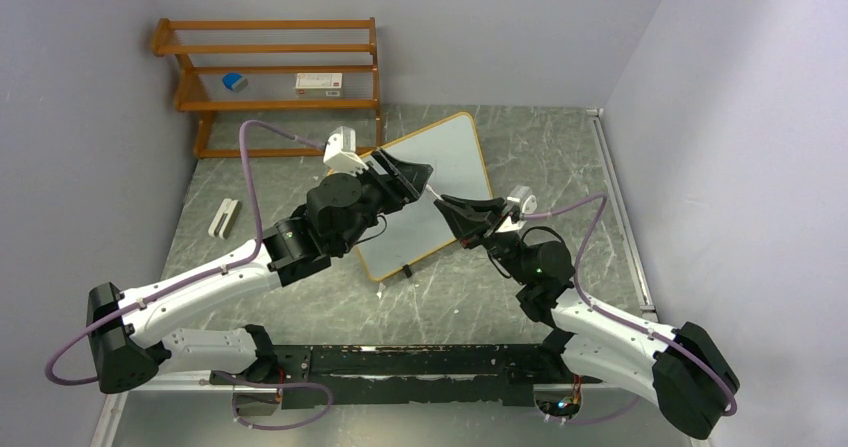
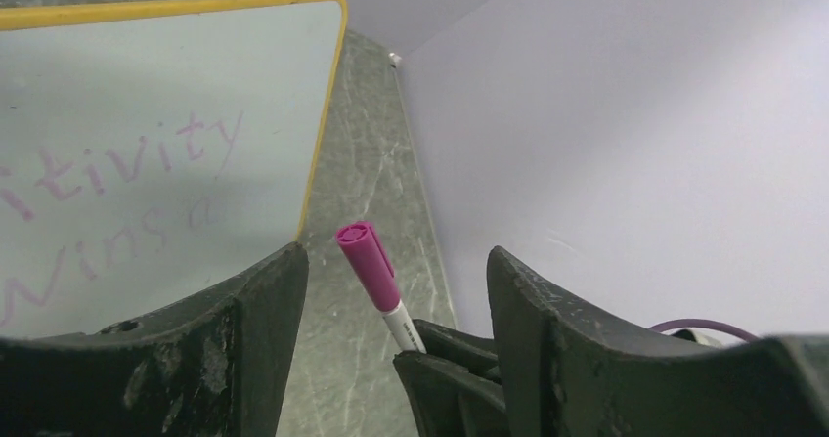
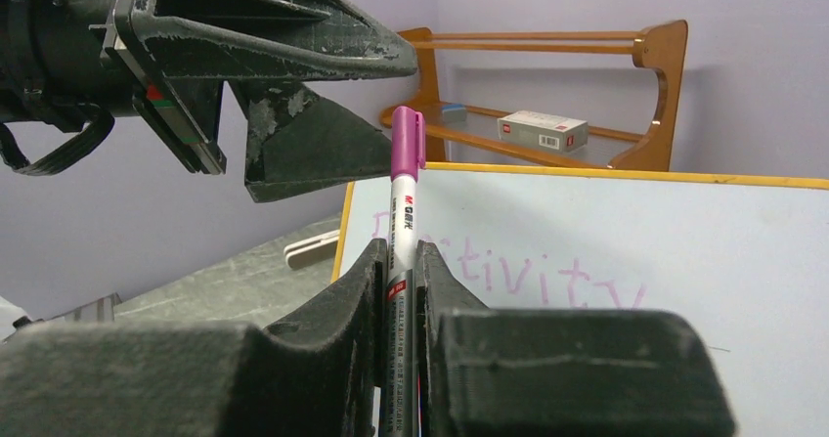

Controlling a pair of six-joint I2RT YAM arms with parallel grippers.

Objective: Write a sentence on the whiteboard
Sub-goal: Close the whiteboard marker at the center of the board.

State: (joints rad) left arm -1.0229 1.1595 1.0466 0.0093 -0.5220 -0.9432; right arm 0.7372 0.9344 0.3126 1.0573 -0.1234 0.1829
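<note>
"Top external view: where is the whiteboard [image 1: 458, 157] being seen?"

"It is being borne by the table [image 1: 560, 157], turned askew, its far corner near the shelf [image 1: 270, 67]. Both grippers are being held tip to tip over it, toward its right-hand edge."

"Is the sentence [image 2: 125, 160] being shown?"

"In the left wrist view, faint purple letters are being shown on the board: 'tivity' above, 'wins' below. The start of the upper line is being cut off by the frame's edge."

"What is being gripped by the right gripper [image 3: 401, 256]?"

"A marker [image 3: 402, 224] is being clamped between its fingers, with the purple cap [image 2: 367, 264] on and pointing away from the wrist."

"And the left gripper [image 2: 396, 256]?"

"Its jaws are being held apart. The cap is being flanked by them, with a gap showing on either side. Nothing is being gripped."
</note>
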